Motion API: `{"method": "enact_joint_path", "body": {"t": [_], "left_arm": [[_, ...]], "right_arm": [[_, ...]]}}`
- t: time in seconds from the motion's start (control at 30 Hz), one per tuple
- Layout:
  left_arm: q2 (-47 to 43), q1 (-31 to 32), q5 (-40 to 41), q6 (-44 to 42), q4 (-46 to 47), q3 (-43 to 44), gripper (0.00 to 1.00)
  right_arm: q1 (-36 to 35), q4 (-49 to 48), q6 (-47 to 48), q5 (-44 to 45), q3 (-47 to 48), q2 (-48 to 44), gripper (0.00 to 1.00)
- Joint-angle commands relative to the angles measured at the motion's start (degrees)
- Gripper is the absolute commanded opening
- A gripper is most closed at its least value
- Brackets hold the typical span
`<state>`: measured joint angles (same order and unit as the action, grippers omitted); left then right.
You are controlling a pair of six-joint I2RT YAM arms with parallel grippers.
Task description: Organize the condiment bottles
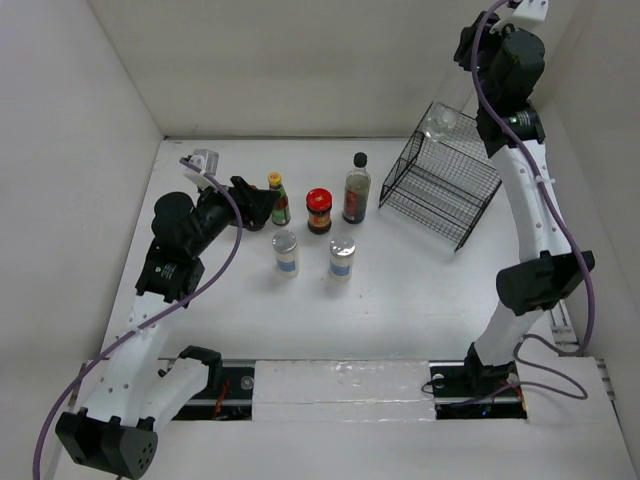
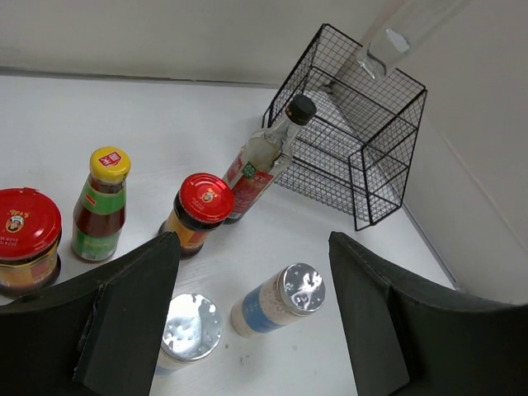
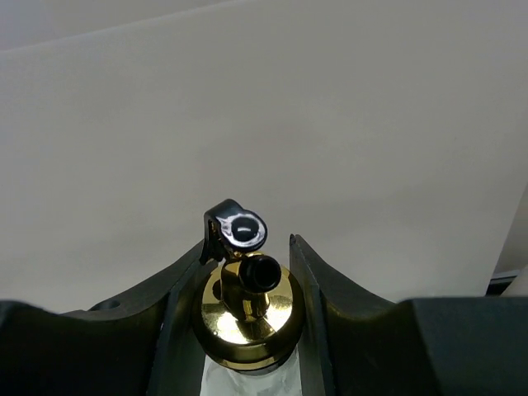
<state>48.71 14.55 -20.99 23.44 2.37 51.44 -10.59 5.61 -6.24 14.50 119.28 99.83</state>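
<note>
My right gripper (image 1: 474,31) is shut on the gold cap (image 3: 246,318) of the clear bottle (image 1: 440,122) and holds it tilted in the air above the black wire basket (image 1: 440,188). On the table stand the yellow-capped green-labelled bottle (image 1: 278,198), a red-lidded dark jar (image 1: 319,210), the tall dark black-capped bottle (image 1: 356,188) and two silver-lidded shakers (image 1: 286,252) (image 1: 342,257). My left gripper (image 1: 262,205) is open and empty, just left of the yellow-capped bottle. The left wrist view shows both shakers (image 2: 190,330) (image 2: 280,299) between its fingers (image 2: 132,313) and a second red-lidded jar (image 2: 25,239) at far left.
The wire basket (image 2: 355,124) stands at the back right near the white side wall. White walls close in the table at the back and on both sides. The arm bases sit at the near edge.
</note>
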Motion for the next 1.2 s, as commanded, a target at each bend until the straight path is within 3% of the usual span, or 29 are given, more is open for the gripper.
{"method": "enact_joint_path", "body": {"t": [0.0, 0.27, 1.0, 1.17], "left_arm": [[0.59, 0.04, -0.63, -0.59, 2.81, -0.29, 0.68], [1.92, 0.04, -1.15, -0.59, 2.81, 0.24, 0.68], [2.97, 0.04, -1.15, -1.12, 2.81, 0.77, 0.68], [2.97, 0.04, -1.15, -1.12, 2.81, 0.77, 0.68]], "right_arm": [[3.81, -7.36, 0.70, -6.67, 7.80, 0.88, 0.11], [10.05, -9.12, 0.70, -16.16, 9.12, 5.19, 0.11], [13.31, -13.60, 0.70, -26.80, 11.32, 12.76, 0.11], [13.31, -15.36, 0.09, -28.30, 7.29, 13.28, 0.12]]}}
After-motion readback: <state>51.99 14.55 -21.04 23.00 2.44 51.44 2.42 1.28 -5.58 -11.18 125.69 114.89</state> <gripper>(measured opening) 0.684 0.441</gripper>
